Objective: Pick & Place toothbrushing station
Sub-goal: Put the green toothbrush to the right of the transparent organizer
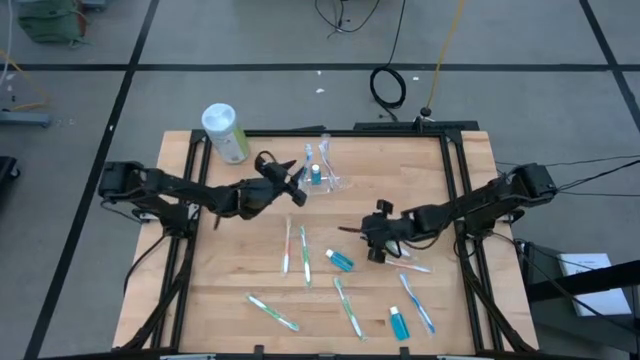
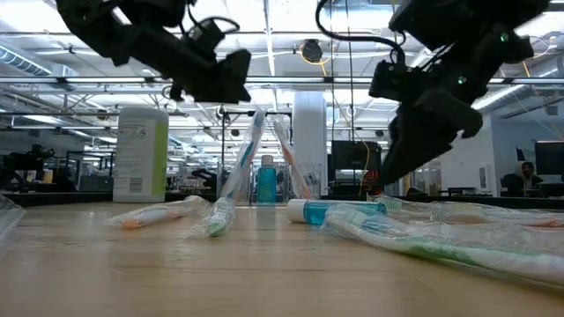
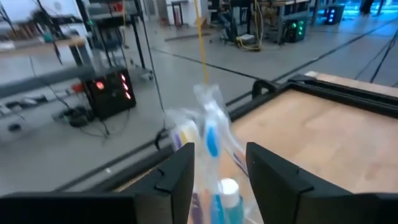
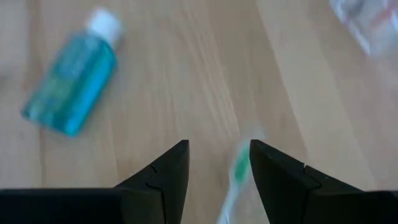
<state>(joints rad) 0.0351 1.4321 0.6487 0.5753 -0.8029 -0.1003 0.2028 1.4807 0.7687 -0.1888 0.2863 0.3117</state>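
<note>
The clear holder [image 1: 327, 176] stands at the table's far middle. It holds wrapped toothbrushes [image 2: 247, 150] leaning upright and a small blue bottle [image 2: 266, 180]. My left gripper [image 1: 297, 183] is open, just left of the holder. In the left wrist view the toothbrushes [image 3: 210, 134] and the bottle's white cap [image 3: 228, 186] show ahead between its fingers, apart from them. My right gripper [image 1: 378, 243] is open, pointing down above the table right of centre. A wrapped green-bristled toothbrush [image 4: 238, 168] lies below, between its fingers, untouched.
A pale-green cylinder with a white lid [image 1: 225, 132] stands at the far left corner. A blue bottle [image 1: 340, 260] lies left of my right gripper. Several wrapped toothbrushes [image 1: 305, 255] and another blue bottle [image 1: 399, 322] lie over the near half of the table.
</note>
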